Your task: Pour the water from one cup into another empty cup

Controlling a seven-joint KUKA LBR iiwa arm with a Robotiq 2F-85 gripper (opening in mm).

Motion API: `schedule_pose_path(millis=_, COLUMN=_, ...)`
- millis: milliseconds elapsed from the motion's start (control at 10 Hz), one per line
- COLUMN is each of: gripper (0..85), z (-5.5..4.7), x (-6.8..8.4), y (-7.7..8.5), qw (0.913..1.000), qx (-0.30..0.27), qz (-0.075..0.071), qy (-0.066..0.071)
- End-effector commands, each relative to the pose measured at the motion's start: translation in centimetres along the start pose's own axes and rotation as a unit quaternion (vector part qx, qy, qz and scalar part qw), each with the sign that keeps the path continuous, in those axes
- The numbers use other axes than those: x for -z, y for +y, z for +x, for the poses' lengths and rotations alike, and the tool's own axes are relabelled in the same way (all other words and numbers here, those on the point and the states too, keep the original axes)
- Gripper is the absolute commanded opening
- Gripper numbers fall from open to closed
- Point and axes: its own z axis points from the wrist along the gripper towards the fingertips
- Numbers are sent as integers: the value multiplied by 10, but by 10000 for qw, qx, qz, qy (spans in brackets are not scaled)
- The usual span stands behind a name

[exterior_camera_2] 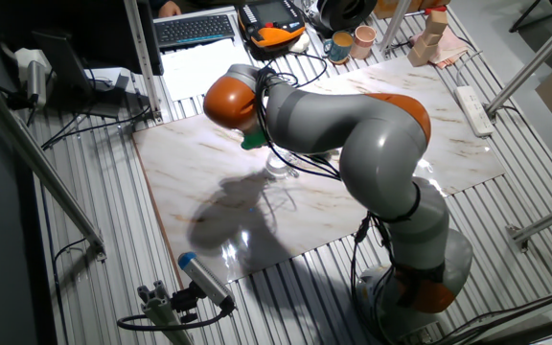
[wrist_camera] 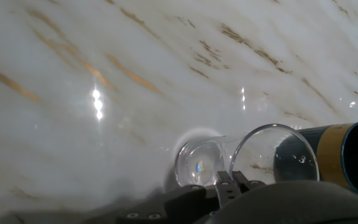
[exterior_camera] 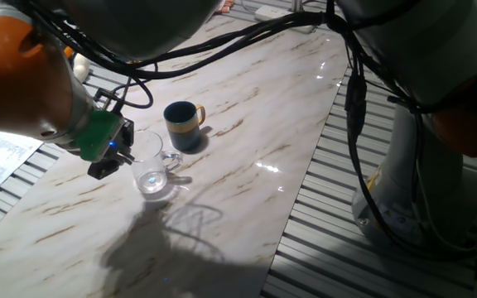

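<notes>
My claw [exterior_camera: 110, 161], left of frame: shut; tips just beside the glass mug [exterior_camera: 149, 164], contact unclear. Navy mug [exterior_camera: 182, 124] behind.

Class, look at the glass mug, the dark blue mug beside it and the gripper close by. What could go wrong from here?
1. The gripper sits right by the glass mug; a misjudged approach could knock it over.
2. The dark blue mug stands close behind the glass mug, so a swing of the arm might bump it.
3. The marble table looks glossy, so a nudged mug may slide.
</notes>
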Motion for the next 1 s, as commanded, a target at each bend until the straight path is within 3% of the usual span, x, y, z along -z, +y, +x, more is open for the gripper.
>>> schedule_pose_path(millis=0, gripper=170, z=0, x=0, y=0, qw=10000, qx=-37, qz=31, qy=-12)
schedule_pose_path(millis=100, gripper=340, z=0, x=0, y=0, qw=10000, qx=-86, qz=37, qy=-30)
schedule_pose_path(millis=300, gripper=340, z=-1, x=5, y=-2, qw=9998, qx=-165, qz=48, qy=-40)
schedule_pose_path(millis=400, gripper=340, z=-3, x=14, y=-5, qw=9999, qx=-159, qz=41, qy=-8)
schedule_pose_path(millis=600, gripper=340, z=-12, x=38, y=-12, qw=9997, qx=-84, qz=-147, qy=150)
schedule_pose_path(millis=700, gripper=170, z=-16, x=48, y=-14, qw=9994, qx=-13, qz=-269, qy=207)
schedule_pose_path(millis=800, gripper=170, z=-17, x=54, y=-15, qw=9991, qx=6, qz=-362, qy=240)
schedule_pose_path(millis=900, gripper=0, z=-18, x=58, y=-15, qw=9990, qx=38, qz=-373, qy=259)
